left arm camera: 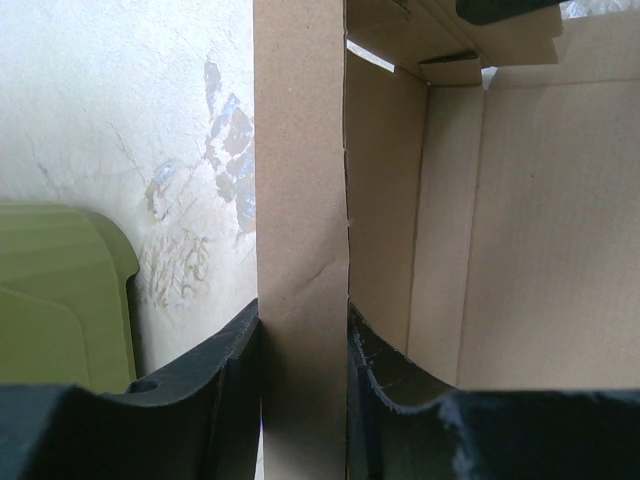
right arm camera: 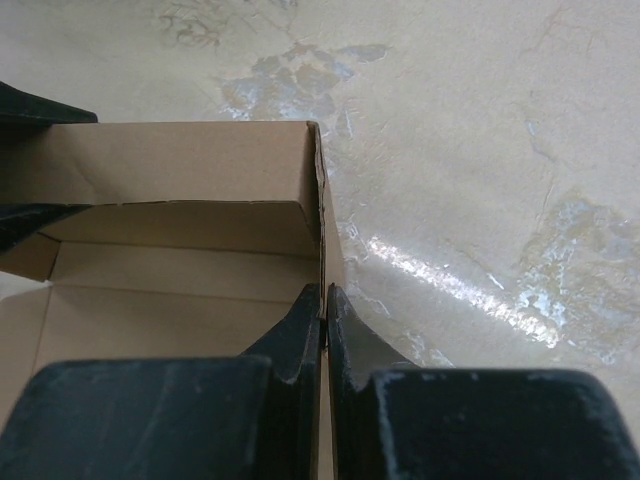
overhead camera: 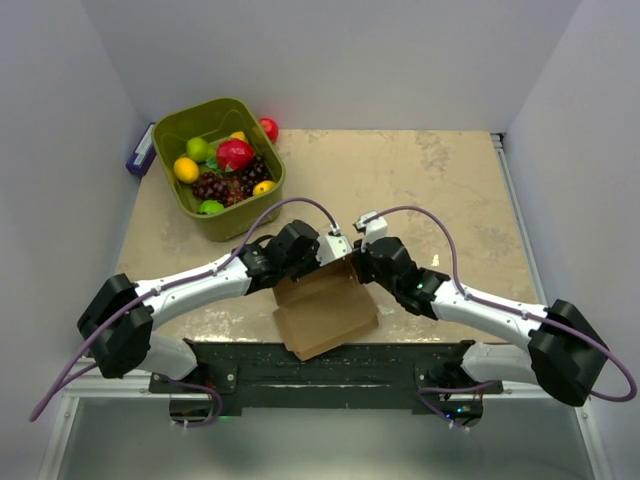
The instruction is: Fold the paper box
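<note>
My left claw (left arm camera: 303, 335) grasps one wall of the paper box (overhead camera: 325, 312); right claw (right arm camera: 324, 300) pinches another; advise squaring both walls along their creases.

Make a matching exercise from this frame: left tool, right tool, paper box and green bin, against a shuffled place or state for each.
1. left tool
2. right tool
3. paper box
4. green bin

A. full of fruit, far left corner
B. pinched shut on the box's thin right wall
C. partly folded, walls standing
D. set wider, gripping the box's left wall

Pairs: 1-D, 2-B, 3-C, 4-A
</note>
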`<state>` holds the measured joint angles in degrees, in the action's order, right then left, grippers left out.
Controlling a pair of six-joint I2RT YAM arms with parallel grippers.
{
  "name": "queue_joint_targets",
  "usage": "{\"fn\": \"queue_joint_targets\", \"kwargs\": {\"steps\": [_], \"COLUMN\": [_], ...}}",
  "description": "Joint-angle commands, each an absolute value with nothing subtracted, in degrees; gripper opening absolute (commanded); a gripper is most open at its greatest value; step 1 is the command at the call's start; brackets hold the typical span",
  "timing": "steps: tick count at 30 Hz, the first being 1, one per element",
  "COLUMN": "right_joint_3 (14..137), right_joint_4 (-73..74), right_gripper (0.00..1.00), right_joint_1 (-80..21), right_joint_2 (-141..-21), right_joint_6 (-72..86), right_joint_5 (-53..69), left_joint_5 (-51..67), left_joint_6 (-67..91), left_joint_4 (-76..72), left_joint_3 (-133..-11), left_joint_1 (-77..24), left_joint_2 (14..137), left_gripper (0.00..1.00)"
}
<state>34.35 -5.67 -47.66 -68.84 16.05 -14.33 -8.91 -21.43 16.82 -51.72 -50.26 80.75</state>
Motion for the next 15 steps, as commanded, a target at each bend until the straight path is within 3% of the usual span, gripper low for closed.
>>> {"fn": "queue_joint_targets", "kwargs": {"steps": [1,10,15], "right_joint_3": [35.25,30.51,28.92], "right_joint_4": [-9.67,-13.09,-13.19], "right_gripper": [0.00,0.01,0.09], "right_joint_1": [-50.44,-51.86,-51.86], "right_joint_2": [-68.03,-68.30,-65.83], "right_joint_6": [20.38,25.22,28.64], "right_joint_5": [-14.94,-16.61,-20.02], "left_joint_5": [-7.91,-7.29,-6.33], "left_joint_6": [-19.42,-19.34,-19.69], "left_joint_4": [18.46,18.54,18.81], "left_joint_3": [-52.29,-52.38,-52.03], "left_joint_1": [-50.19,-50.19,-50.19], "left_joint_2": [82.27,82.27,81.92], "left_gripper": [0.15,0.15,0.15]}}
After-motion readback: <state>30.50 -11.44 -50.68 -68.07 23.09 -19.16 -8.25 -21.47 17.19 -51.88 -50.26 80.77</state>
